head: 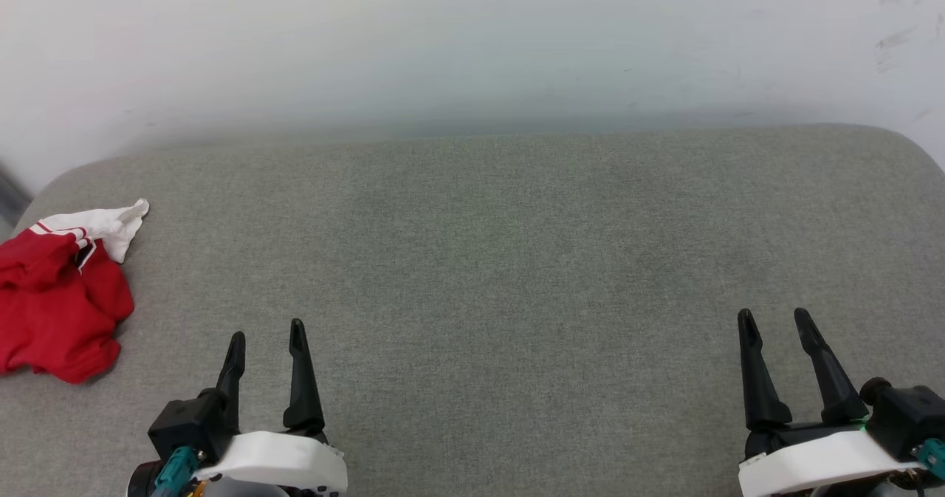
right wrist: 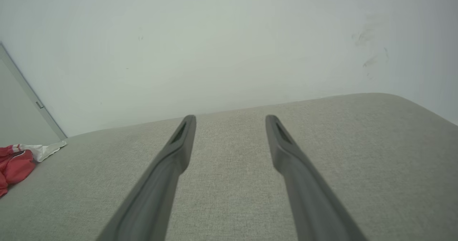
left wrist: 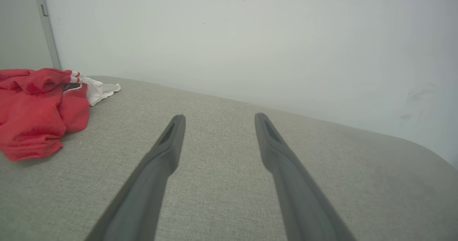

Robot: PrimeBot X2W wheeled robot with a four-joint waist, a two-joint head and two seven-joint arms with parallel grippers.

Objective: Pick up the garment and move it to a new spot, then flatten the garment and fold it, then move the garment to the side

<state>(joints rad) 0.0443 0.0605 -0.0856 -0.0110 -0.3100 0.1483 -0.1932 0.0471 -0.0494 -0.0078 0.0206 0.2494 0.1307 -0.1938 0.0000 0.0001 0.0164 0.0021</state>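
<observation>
The garment (head: pixel 55 305) lies crumpled in a red heap at the far left of the grey cushioned surface, with a white sleeve and red-white striped trim poking out at its top. It also appears as a heap (left wrist: pixel 35 108) at the left of the left wrist view and as a small patch (right wrist: pixel 16 164) at the left edge of the right wrist view. My left gripper (head: pixel 266 334) (left wrist: pixel 216 117) is open and empty at the lower left, to the right of the garment and apart from it. My right gripper (head: pixel 775 320) (right wrist: pixel 229 118) is open and empty at the lower right.
The grey fabric surface (head: pixel 502 261) has rounded far corners and stands against a pale wall (head: pixel 472 39). A door frame edge (left wrist: pixel 48 29) rises behind the garment at the left.
</observation>
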